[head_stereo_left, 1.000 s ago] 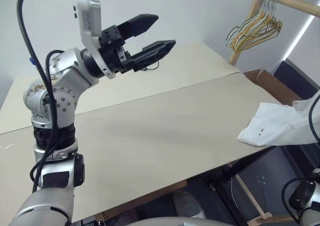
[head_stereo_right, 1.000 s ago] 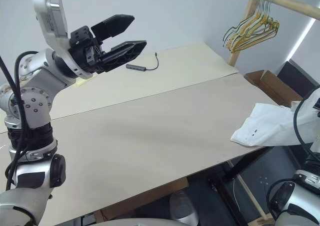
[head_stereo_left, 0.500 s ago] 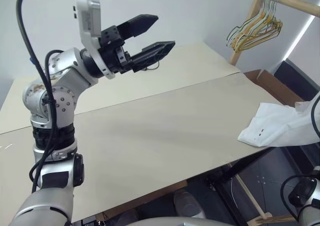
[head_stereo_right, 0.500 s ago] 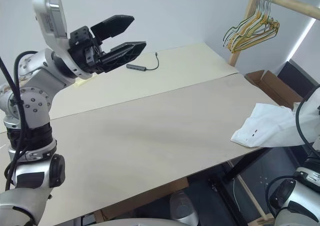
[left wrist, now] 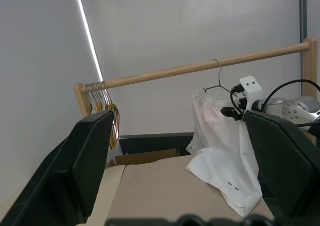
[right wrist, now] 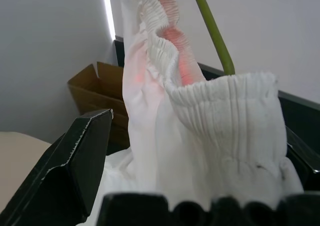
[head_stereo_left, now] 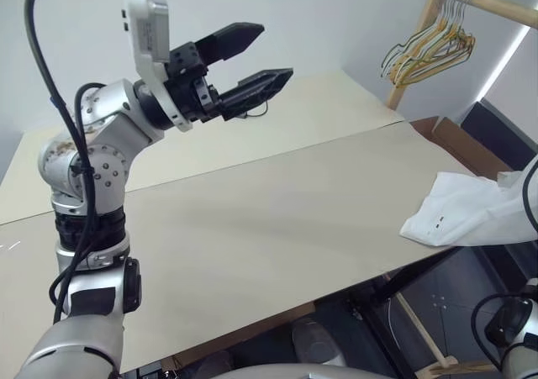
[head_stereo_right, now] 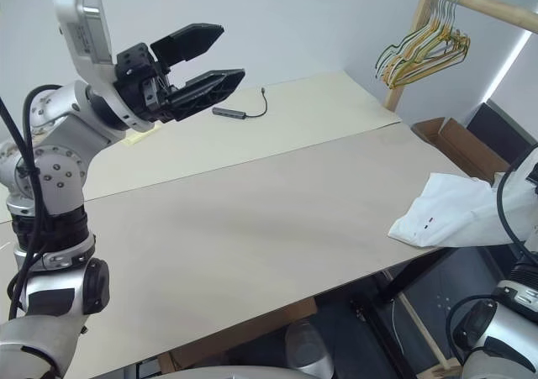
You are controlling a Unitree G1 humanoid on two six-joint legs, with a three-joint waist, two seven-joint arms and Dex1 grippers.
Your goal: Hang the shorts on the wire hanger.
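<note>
The shorts [left wrist: 220,146] hang by the waistband on the hanger [left wrist: 218,80], whose hook is over the wooden rail [left wrist: 200,65] at the right; their legs trail onto the right edge of the desk [head_stereo_left: 277,219]. The hanging step looks all but done. The right tool [right wrist: 190,151] stands wide open with the waistband between its fingers, gripping nothing. The left tool [head_stereo_left: 252,60] is raised over the far left of the desk, wide open and empty. The next move, I judge, calls for drawing the right tool back without snagging the cloth.

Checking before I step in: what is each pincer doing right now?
Left pincer: open, empty, raised above the table.
Right pincer: open around the shorts waistband.
</note>
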